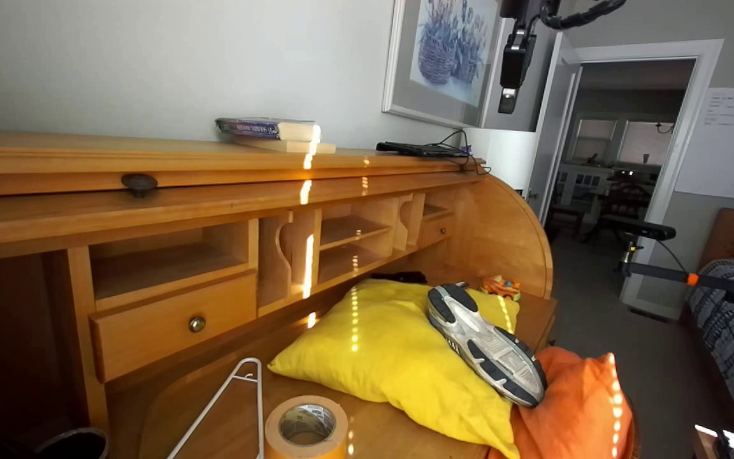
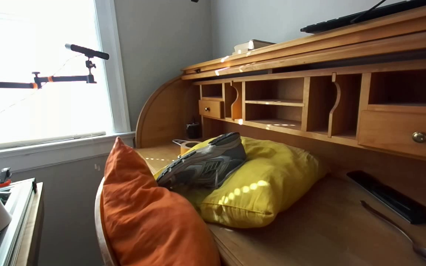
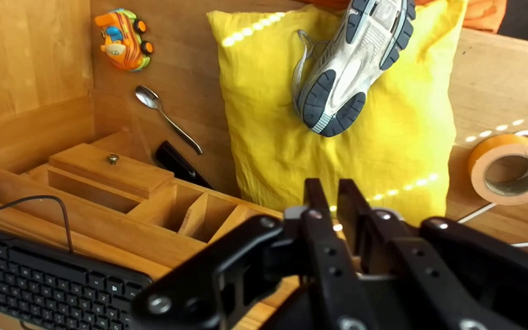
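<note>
Gray sneaker (image 3: 356, 68), sole up, on yellow pillow (image 3: 337, 156)

Room: we could pass between toy car (image 3: 122, 41) and yellow pillow (image 3: 264, 119) | In our way: shoe (image 3: 355, 68) atop pillow, tape roll (image 3: 479, 172)

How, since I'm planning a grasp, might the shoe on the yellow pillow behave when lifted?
The shoe will probably hold its shape along its treaded sole. The loose lace may dangle or snag. It could tip if pushed, since its sole is turned up on the yellow pillow.
</note>
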Controlling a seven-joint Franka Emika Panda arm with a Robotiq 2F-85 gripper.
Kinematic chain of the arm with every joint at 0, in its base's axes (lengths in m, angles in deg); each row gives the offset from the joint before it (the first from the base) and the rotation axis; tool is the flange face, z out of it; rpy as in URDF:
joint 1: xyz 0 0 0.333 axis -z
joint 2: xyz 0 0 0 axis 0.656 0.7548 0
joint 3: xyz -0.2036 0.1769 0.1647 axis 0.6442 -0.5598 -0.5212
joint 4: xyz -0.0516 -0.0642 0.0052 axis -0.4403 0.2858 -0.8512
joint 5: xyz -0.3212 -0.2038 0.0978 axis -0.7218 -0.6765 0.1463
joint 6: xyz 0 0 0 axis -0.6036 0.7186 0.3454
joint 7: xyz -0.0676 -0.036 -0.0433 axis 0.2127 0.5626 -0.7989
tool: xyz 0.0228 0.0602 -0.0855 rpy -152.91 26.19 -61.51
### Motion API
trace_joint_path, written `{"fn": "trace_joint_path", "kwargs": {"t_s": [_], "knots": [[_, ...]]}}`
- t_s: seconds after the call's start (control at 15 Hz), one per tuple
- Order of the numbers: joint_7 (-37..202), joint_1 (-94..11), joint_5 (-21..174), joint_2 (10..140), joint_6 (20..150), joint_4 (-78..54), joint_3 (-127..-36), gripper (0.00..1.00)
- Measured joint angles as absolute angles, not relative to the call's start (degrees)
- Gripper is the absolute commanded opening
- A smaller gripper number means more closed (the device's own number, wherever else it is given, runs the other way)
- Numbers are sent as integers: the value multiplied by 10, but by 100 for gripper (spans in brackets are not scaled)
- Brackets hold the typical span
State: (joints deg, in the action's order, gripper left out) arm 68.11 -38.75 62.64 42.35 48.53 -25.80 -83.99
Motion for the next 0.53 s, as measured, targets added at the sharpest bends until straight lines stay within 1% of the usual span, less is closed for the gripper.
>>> {"fn": "trace_joint_path", "kwargs": {"t_s": [0.2, 0.4, 0.47, 0.53], "knots": [[720, -386, 635, 422, 485, -257, -839, 71], [749, -385, 650, 419, 485, -256, -837, 95], [756, -385, 656, 417, 485, -256, -836, 99], [763, -384, 662, 415, 485, -256, -834, 100]]}}
